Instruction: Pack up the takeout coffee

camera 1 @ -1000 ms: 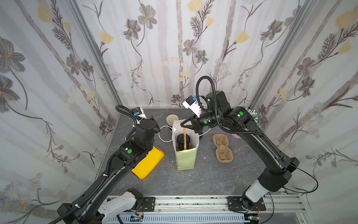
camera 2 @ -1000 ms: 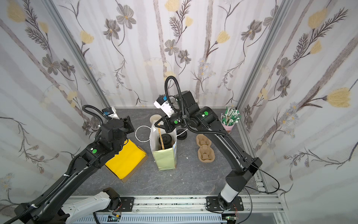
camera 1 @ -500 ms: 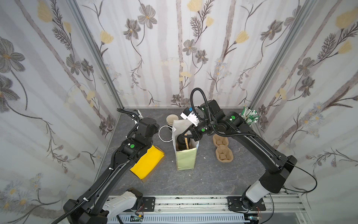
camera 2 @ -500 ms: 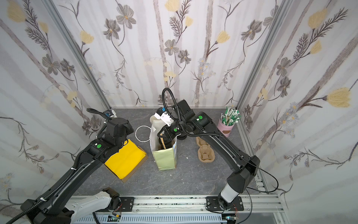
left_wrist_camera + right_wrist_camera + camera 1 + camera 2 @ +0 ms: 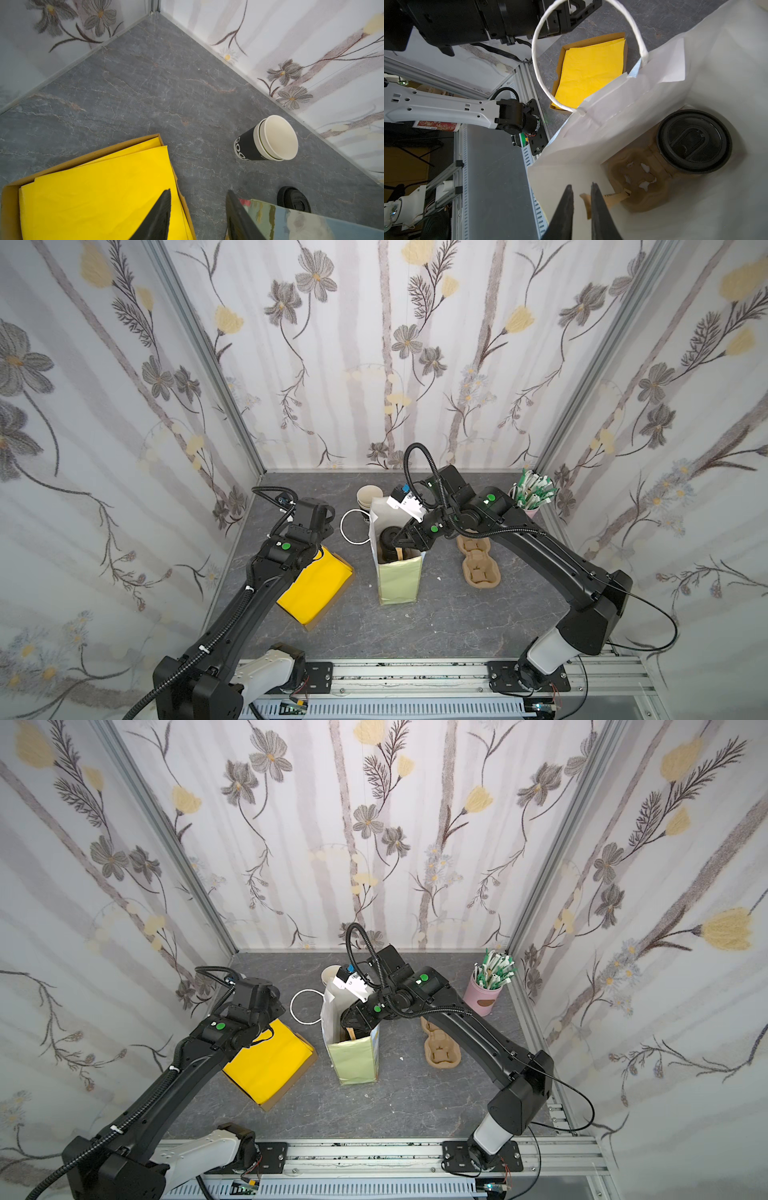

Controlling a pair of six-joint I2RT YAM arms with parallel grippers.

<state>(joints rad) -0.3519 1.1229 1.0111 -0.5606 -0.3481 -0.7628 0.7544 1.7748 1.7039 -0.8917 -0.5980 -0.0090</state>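
The takeout coffee, a black cup under its black domed lid (image 5: 694, 141), stands in a brown pulp carrier (image 5: 639, 176) inside the white-lined paper bag (image 5: 399, 576). In a top view the lid (image 5: 390, 537) shows in the bag's mouth. My right gripper (image 5: 581, 187) reaches into that mouth with its jaws a narrow gap apart and nothing between them. A loose brown stick lies just beyond one fingertip. My left gripper (image 5: 197, 195) is open and empty, well above the table between the yellow box and the bag's printed side (image 5: 311, 224).
A stack of lidless black cups (image 5: 268, 139) stands near the back wall, with a spare black lid (image 5: 294, 199) beside the bag. A cardboard box of yellow napkins (image 5: 316, 589) lies left of the bag. Empty pulp carriers (image 5: 478, 568) and a pink cup of sachets (image 5: 532, 497) sit to the right.
My right gripper has come down from above the bag into its mouth, and its jaws have parted from shut. The left gripper has come down and turned beside the bag.
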